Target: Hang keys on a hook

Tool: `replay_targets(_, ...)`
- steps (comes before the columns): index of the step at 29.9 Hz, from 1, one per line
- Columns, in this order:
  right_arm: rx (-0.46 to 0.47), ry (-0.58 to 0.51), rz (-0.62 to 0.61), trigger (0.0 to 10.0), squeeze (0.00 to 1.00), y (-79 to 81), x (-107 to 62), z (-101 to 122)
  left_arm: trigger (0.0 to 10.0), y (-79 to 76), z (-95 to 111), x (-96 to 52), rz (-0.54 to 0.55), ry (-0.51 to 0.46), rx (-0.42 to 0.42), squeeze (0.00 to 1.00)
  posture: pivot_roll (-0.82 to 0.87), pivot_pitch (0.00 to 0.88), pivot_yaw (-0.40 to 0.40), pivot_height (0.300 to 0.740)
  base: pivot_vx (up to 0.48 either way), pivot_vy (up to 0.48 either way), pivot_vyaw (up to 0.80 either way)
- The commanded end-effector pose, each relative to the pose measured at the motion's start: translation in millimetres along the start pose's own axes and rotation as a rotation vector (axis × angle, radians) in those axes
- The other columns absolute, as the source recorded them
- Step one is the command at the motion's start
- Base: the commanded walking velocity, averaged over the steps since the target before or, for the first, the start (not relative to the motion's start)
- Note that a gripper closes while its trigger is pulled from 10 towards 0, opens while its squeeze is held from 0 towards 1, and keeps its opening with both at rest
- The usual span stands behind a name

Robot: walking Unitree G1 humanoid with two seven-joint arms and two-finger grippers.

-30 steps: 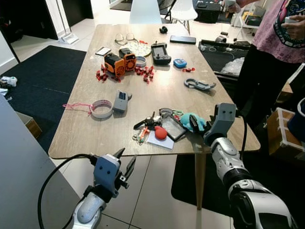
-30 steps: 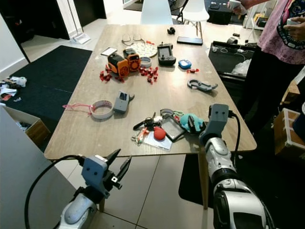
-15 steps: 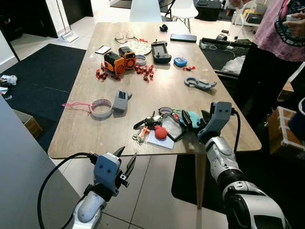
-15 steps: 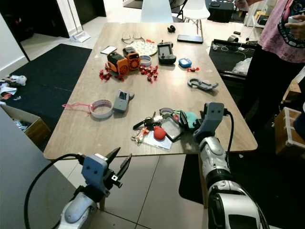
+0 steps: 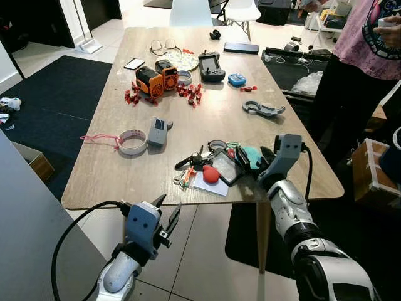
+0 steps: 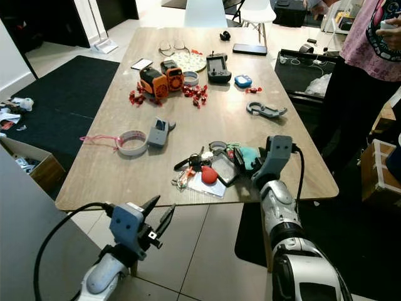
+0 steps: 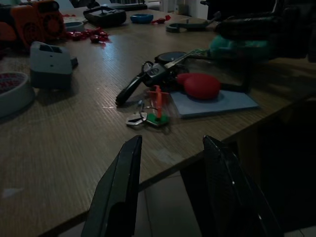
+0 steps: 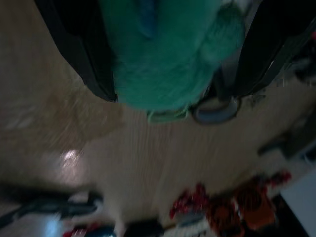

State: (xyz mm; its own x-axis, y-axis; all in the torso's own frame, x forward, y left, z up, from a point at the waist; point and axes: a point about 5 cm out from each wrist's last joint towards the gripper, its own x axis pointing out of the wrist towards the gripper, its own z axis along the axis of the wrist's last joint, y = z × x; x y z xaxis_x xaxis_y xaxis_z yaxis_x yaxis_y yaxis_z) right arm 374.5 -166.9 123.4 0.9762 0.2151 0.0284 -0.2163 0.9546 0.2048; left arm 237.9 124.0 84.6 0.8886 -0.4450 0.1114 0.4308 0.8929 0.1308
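Observation:
A bunch of keys [image 5: 198,162] with a black fob, a red ornament [image 5: 212,174] and a teal plush charm [image 5: 252,155] lies near the front edge of the wooden table [image 5: 207,119]. My right gripper [image 5: 250,160] is low over the table at the plush. In the right wrist view the teal plush [image 8: 165,54] sits between the two spread black fingers [image 8: 84,54], so the gripper is open around it. My left gripper [image 5: 168,205] is open just in front of the table's front edge, holding nothing, and the left wrist view faces the keys [image 7: 153,94].
A person [image 5: 366,56] stands at the table's right side. Orange toys [image 5: 156,78], a tape roll [image 5: 133,142], a grey device [image 5: 157,132], a carabiner [image 5: 262,110] and a controller [image 5: 211,67] lie on the table. A dark rug [image 5: 56,94] and a cardboard box [image 5: 34,164] are on the left.
My right gripper has slid leftward along the table until its fingers straddle the teal plush. The left arm has stayed put; the camera shifted slightly.

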Motion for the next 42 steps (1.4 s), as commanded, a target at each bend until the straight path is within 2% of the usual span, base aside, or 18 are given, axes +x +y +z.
replay_targets(1, 0.004, 0.085, -0.016, 10.0, 0.0, -4.1, -6.3, -16, 10.0, -2.5, -2, -3.0, -0.017, 0.021, 0.001, 0.0, 0.06, 0.127, -0.035, 0.74, 0.0, 0.0, 0.0)
replay_targets(4, -0.006, 0.123, -0.041, 10.0, 0.0, -7.3, -8.1, -20, 10.0, -2.9, -3, -3.1, -0.019, 0.026, -0.001, 0.0, 0.06, 0.125, -0.035, 0.74, 0.0, 0.0, 0.0)
replay_targets(5, -0.004, 0.168, -0.056, 10.0, 0.0, -9.2, -9.7, -25, 10.0, -2.8, -3, -3.5, -0.022, 0.03, -0.001, 0.0, 0.06, 0.122, -0.035, 0.74, 0.0, 0.0, 0.0)
replay_targets(12, -0.009, 0.238, -0.052, 10.0, 0.0, -8.6, -11.5, -33, 10.0, -2.8, -4, -3.8, -0.031, 0.039, -0.001, 0.0, 0.06, 0.117, -0.036, 0.74, 0.0, 0.0, 0.0)
replay_targets(24, -0.011, 0.263, -0.054, 10.0, 0.0, -8.8, -11.4, -34, 10.0, -2.8, -4, -2.7, -0.032, 0.042, -0.002, 0.0, 0.06, 0.115, -0.035, 0.74, 0.0, 0.0, 0.0)
replay_targets(25, -0.003, 0.255, -0.052, 1.7, 0.0, -8.9, -11.1, -33, 10.0, -2.7, -4, -2.6, -0.032, 0.042, -0.002, 0.0, 0.06, 0.116, -0.034, 0.74, 0.0, 0.0, 0.0)
replay_targets(26, -0.003, 0.255, -0.052, 1.7, 0.0, -8.9, -11.1, -33, 10.0, -2.7, -4, -2.6, -0.032, 0.042, -0.002, 0.0, 0.06, 0.116, -0.034, 0.74, 0.0, 0.0, 0.0)
replay_targets(27, 0.006, 0.248, -0.051, 0.0, 0.0, -9.2, -10.9, -32, 10.0, -2.7, -4, -2.4, -0.032, 0.041, -0.002, 0.0, 0.06, 0.115, -0.034, 0.74, 0.0, 0.0, 0.0)
replay_targets(42, 0.036, 0.171, -0.047, 0.0, 0.0, -10.7, -7.6, -21, 10.0, -1.0, -4, -0.5, -0.024, 0.038, -0.002, 0.0, 0.06, 0.107, -0.034, 0.74, 0.0, 0.0, 0.0)
